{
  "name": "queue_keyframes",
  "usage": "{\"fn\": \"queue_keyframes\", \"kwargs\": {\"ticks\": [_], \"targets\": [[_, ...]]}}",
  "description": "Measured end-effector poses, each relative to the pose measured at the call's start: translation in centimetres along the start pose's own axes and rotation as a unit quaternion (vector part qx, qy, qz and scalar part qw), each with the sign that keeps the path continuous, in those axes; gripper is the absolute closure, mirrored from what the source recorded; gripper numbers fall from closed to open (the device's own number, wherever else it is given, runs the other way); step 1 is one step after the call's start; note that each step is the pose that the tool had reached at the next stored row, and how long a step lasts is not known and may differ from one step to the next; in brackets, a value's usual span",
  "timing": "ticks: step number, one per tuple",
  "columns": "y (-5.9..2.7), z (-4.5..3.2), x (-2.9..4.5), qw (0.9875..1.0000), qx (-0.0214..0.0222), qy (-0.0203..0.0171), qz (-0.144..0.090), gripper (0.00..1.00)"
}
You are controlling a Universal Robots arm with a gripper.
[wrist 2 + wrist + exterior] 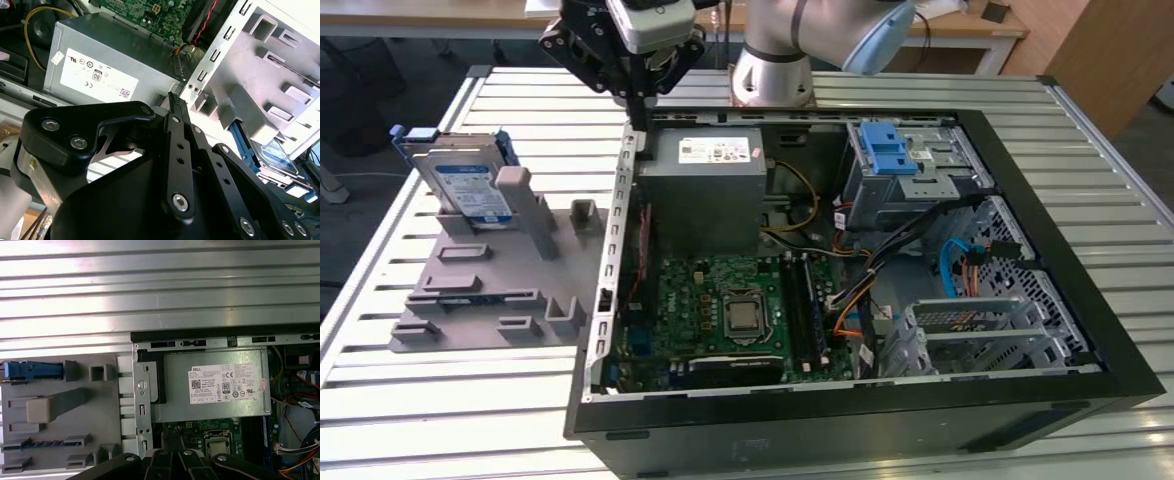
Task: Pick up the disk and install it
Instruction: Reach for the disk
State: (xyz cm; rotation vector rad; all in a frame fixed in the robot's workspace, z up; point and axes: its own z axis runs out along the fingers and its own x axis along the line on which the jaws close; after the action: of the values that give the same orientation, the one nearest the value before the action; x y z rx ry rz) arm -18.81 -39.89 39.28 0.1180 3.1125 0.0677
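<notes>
Above the open computer case's corner beside the grey power supply, your gripper hangs pinched together, empty; your disk stands well apart, upright on the grey stand.

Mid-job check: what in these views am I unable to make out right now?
Disk: exterior view, lower end hidden behind posts of the grey stand; second wrist view, mostly covered by the stand and the tool's black links.
Drive cage: exterior view, inside hidden by its own metal walls and blue latch.
Tool: first wrist view, cut off by the picture's edge.
</notes>
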Motion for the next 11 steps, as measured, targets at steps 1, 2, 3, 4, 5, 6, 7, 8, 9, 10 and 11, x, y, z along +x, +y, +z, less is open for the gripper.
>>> {"fn": "queue_keyframes", "kwargs": {"ticks": [1, 2, 3, 4, 5, 6, 7, 8, 9, 10, 11], "targets": [[0.00, 0.00, 0.06, 1.0000, 0.0000, 0.0000, 0.000, 0.89], [-0.01, 0.00, 0.13, 1.0000, 0.0000, 0.0000, 0.000, 0.89], [-0.01, 0.00, 0.19, 1.0000, 0.0000, 0.0000, 0.000, 0.89], [-0.02, -0.01, 0.26, 1.0000, 0.0000, 0.0000, 0.000, 0.89], [-0.03, -0.01, 0.34, 1.0000, 0.0000, 0.0000, 0.000, 0.89], [-0.03, -0.01, 0.42, 1.0000, 0.0000, 0.0000, 0.000, 0.89], [-0.04, -0.01, 0.50, 1.0000, 0.0000, 0.0000, 0.000, 0.89], [-0.04, -0.01, 0.58, 1.0000, 0.0000, 0.0000, 0.000, 0.89], [-0.05, -0.01, 0.66, 1.0000, 0.0000, 0.0000, 0.000, 0.89], [-0.05, -0.01, 0.75, 1.0000, 0.0000, 0.0000, 0.000, 0.89], [-0.06, -0.01, 0.83, 1.0000, 0.0000, 0.0000, 0.000, 0.89]]}}
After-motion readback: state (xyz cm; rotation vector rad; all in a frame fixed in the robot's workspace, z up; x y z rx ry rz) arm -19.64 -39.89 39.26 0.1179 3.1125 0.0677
